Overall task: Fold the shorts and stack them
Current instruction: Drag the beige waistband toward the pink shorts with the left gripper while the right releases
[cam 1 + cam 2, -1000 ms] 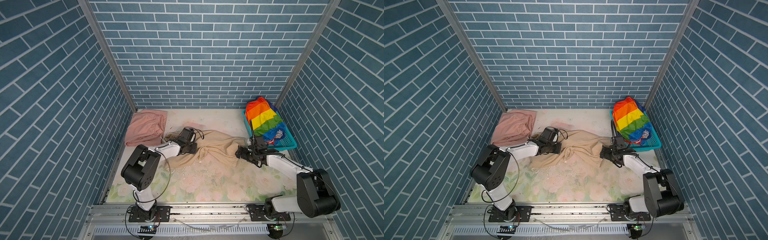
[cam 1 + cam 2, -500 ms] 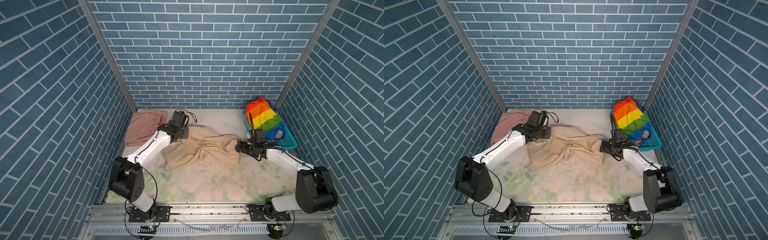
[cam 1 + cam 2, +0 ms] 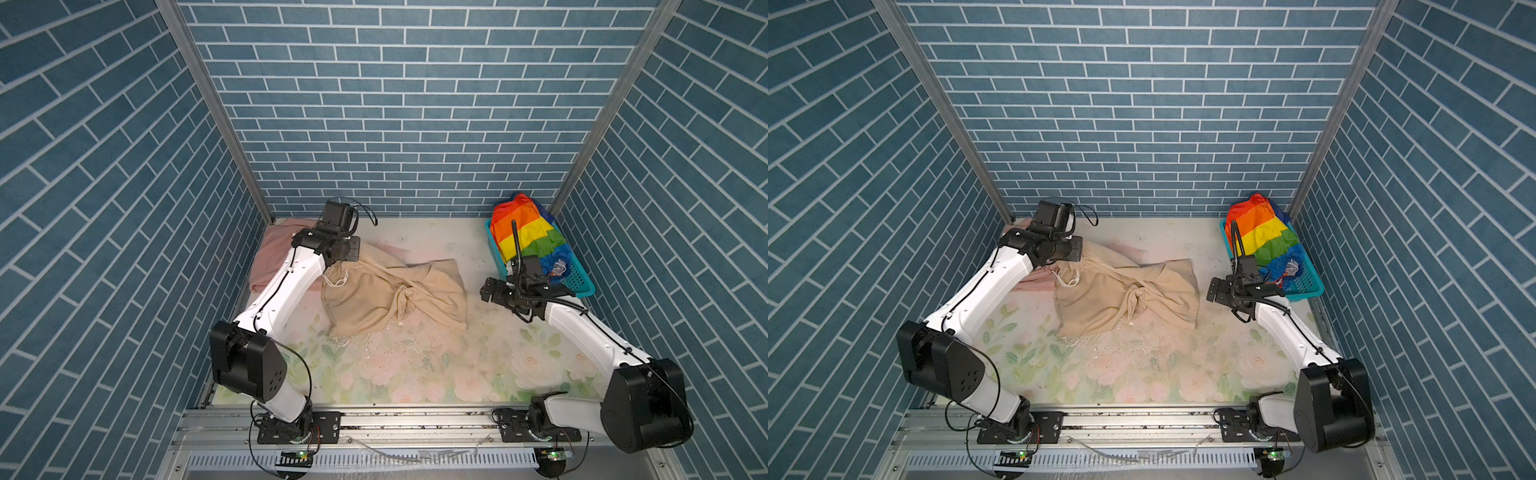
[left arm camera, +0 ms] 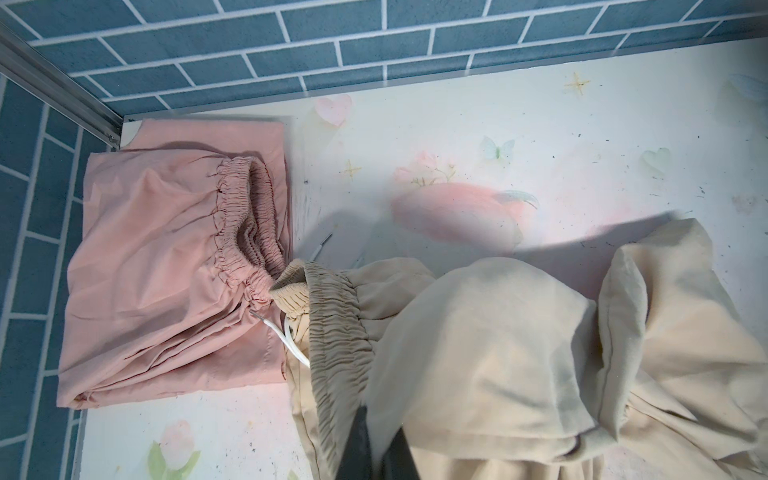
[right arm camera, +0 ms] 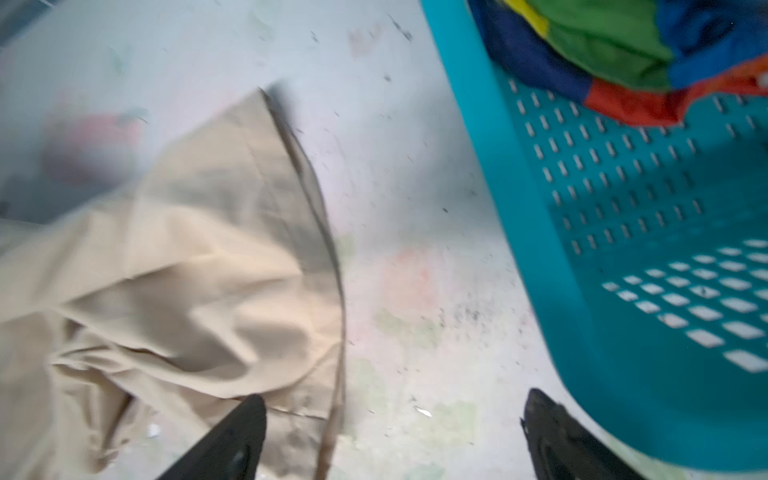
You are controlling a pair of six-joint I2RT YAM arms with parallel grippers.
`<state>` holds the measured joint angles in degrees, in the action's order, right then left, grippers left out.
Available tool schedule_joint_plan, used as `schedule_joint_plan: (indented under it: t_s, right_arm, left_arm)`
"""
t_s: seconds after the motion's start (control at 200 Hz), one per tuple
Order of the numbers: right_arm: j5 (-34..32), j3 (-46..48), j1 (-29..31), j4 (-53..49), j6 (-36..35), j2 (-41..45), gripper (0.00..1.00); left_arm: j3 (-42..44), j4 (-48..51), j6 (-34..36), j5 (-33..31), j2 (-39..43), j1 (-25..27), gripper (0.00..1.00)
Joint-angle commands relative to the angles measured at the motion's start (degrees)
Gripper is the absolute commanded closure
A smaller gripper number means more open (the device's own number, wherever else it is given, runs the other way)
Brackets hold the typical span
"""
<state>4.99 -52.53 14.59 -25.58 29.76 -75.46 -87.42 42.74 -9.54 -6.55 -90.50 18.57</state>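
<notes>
Back-left corner: left gripper [image 4: 376,444], pinched on the waist of the beige shorts [image 3: 395,295], has hauled them against the folded pink shorts [image 4: 166,270]. Right gripper [image 5: 392,419] empty, fingers wide, near the basket [image 3: 579,286]. Beige still crumpled; refold needed.

Both top views look steeply down from high above the front rail [image 3: 395,424], facing the back wall [image 3: 1142,124] and taking in the whole table [image 3: 415,374]. The left wrist camera looks down, close, on the pink shorts [image 4: 166,270] and beige shorts [image 4: 498,332]. The right wrist camera, close and blurred, shares the beige shorts and adds the basket [image 5: 623,249].
</notes>
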Motion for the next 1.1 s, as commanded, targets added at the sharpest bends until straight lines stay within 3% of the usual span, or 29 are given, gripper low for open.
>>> schedule_joint_plan:
  t_s: [0.0,0.27,0.455,0.625,0.74,0.805,0.945,1.095]
  right_arm:
    - [5.6,-3.8,0.1,3.7,1.4,-7.7,0.02]
    - [15.6,-17.4,0.1,10.8,1.7,-28.2,0.01]
    - [24.3,-21.3,1.4,18.5,5.0,-36.3,0.01]
    - [27.8,-22.1,4.8,24.0,6.8,-39.9,0.07]
    - [27.0,-22.3,6.4,24.5,7.1,-41.4,0.21]
    - [26.4,-22.3,7.0,24.4,7.3,-41.6,0.35]
    - [23.9,-23.1,6.9,22.6,7.4,-40.2,1.0]
    - [22.1,-28.6,3.7,15.9,5.2,-38.3,1.0]
  left_arm:
    - [-1.4,0.5,0.2,0.4,3.1,0.2,1.0]
    - [-6.5,2.1,0.8,0.2,3.8,0.2,1.0]
    - [-6.1,1.9,0.8,0.3,4.2,0.1,1.0]
    - [-6.9,2.2,0.9,0.2,3.6,0.1,1.0]
    - [-7.9,2.3,0.9,0.2,3.2,0.1,1.0]
    - [-8.5,2.3,0.9,0.3,2.9,0.2,1.0]
    - [-8.8,2.0,0.8,0.8,2.3,0.2,1.0]
    - [-8.9,1.0,-0.2,1.9,0.5,-0.6,1.0]
